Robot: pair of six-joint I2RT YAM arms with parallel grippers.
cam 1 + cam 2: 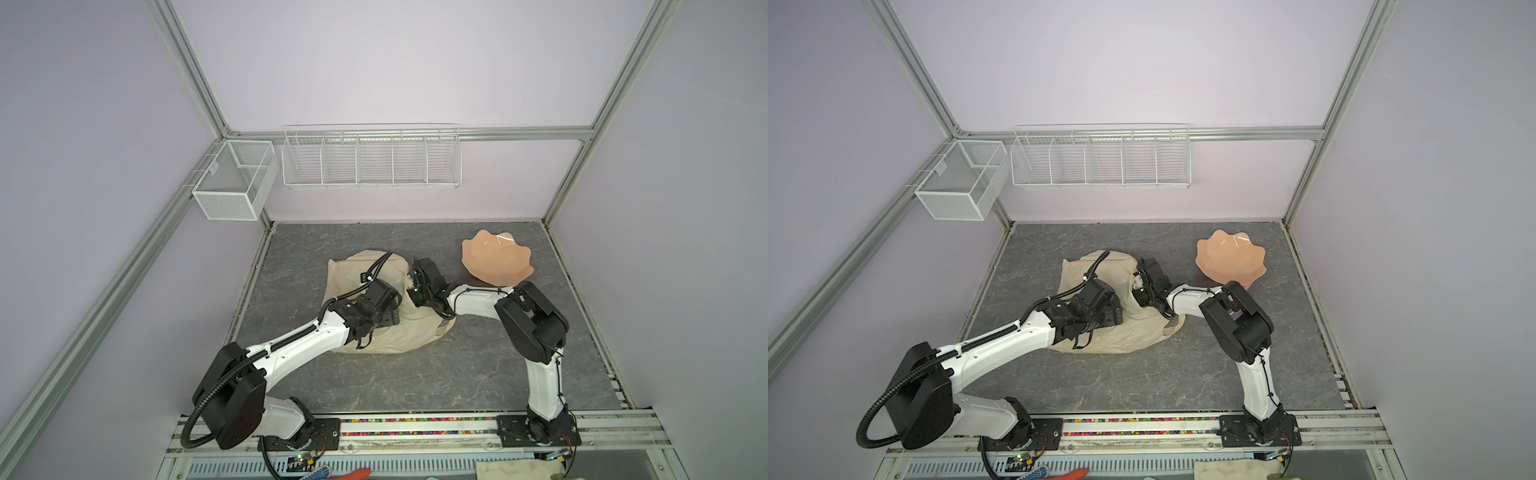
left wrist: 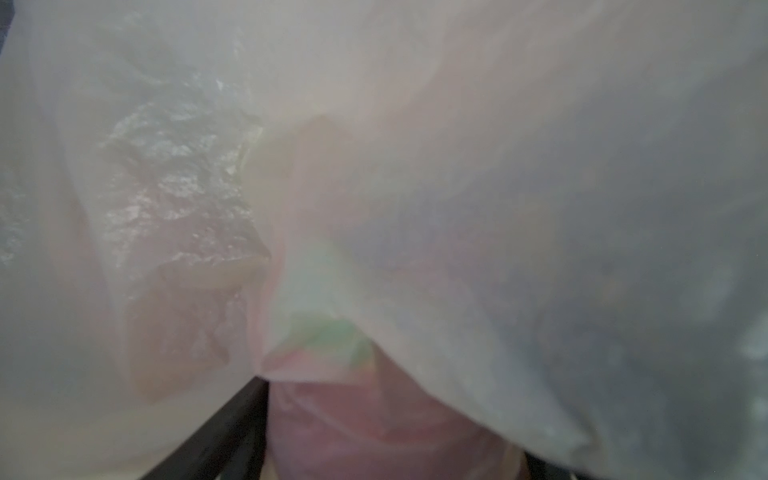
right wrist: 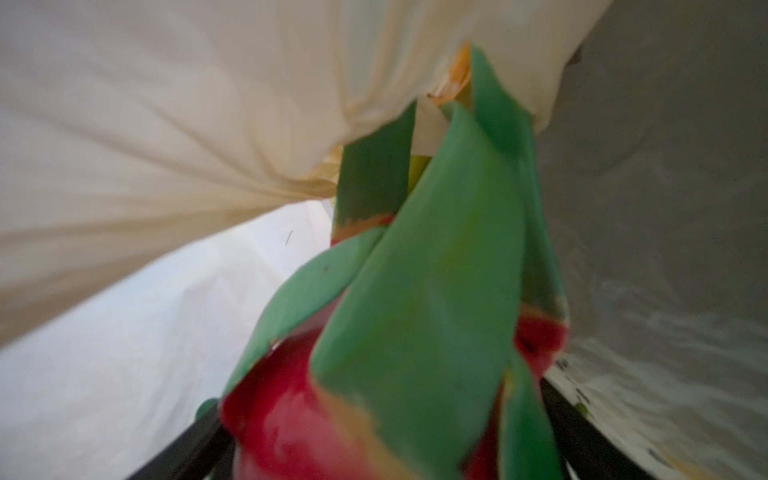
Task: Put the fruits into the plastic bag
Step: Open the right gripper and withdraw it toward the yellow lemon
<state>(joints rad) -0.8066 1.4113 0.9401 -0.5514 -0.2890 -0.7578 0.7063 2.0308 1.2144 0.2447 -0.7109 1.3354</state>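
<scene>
Top views: bag (image 1: 399, 338) lies crumpled on the worktop (image 1: 415, 382), left gripper (image 1: 392, 318) on it, right gripper (image 1: 413, 287) at its edge. Left wrist: jaws wide, film draped across; whether they grip, cannot tell. Right wrist: jaws clamp the dragon fruit (image 3: 286, 419), tip under a bag fold; judged stiff, slick, light, so hold the red body, not the scales.
</scene>
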